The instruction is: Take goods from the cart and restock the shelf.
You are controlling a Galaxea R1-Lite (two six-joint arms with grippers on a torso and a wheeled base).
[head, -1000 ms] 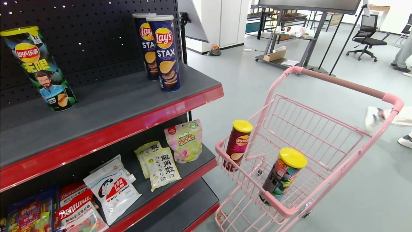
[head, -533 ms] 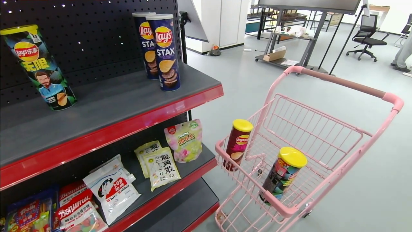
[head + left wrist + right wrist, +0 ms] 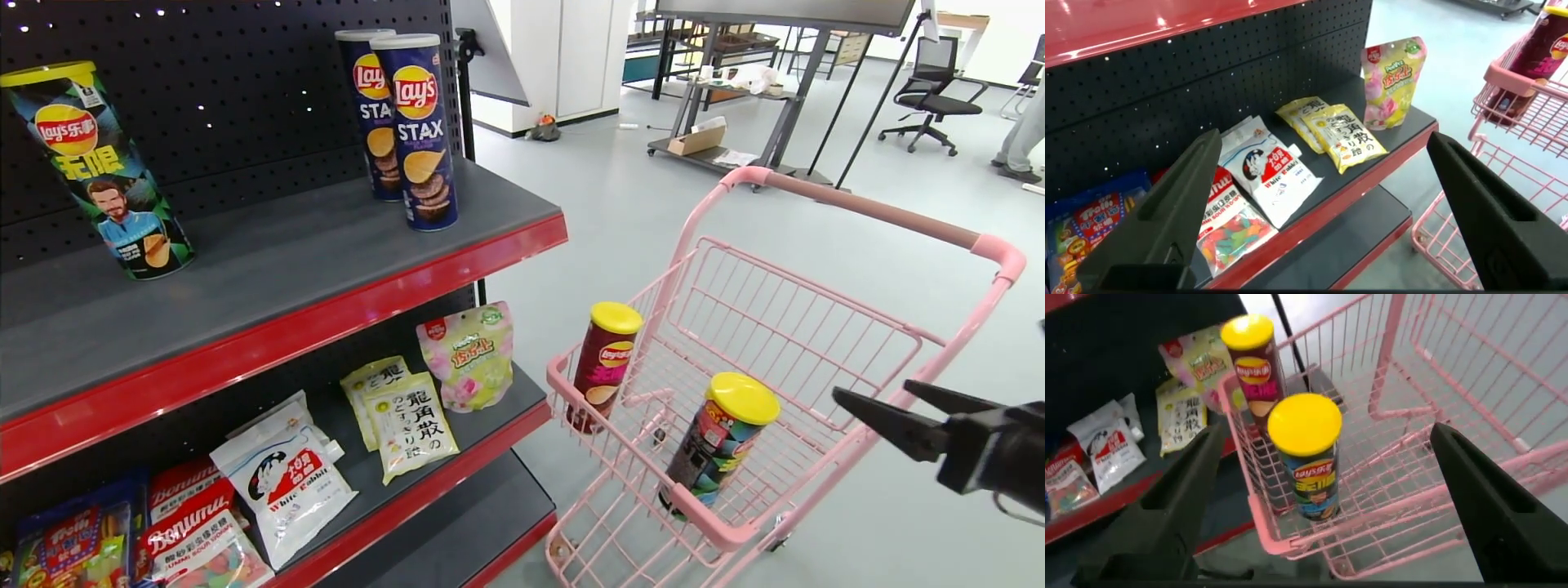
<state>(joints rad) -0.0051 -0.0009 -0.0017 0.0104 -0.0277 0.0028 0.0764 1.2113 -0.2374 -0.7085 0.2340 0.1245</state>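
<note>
Right gripper point(image 3: 872, 392): black fingers spread apart, nothing between them. It sits at 4 o'clock in the head view, just outside the side rail of the pink wire shopping cart point(image 3: 857, 208), tips pointing toward 9 o'clock. Left gripper point(image 3: 1323, 137): fingers wide apart too, empty, facing the lower deck. Cart basket: maroon chip can with yellow lid point(image 3: 602, 367) stands in the corner nearest the shelf. It is at 10 o'clock from the dark multicolour chip can with yellow lid point(image 3: 718, 441), which stands by the near rim. Dark shelf unit with red edge trim point(image 3: 286, 253) is at 9 o'clock. Upper deck: two blue chip cans point(image 3: 412, 131) close together at 11 o'clock, green-black chip can with yellow lid point(image 3: 106, 180) well apart at 10 o'clock. Lower deck: snack bags point(image 3: 408, 416) in a row.
</note>
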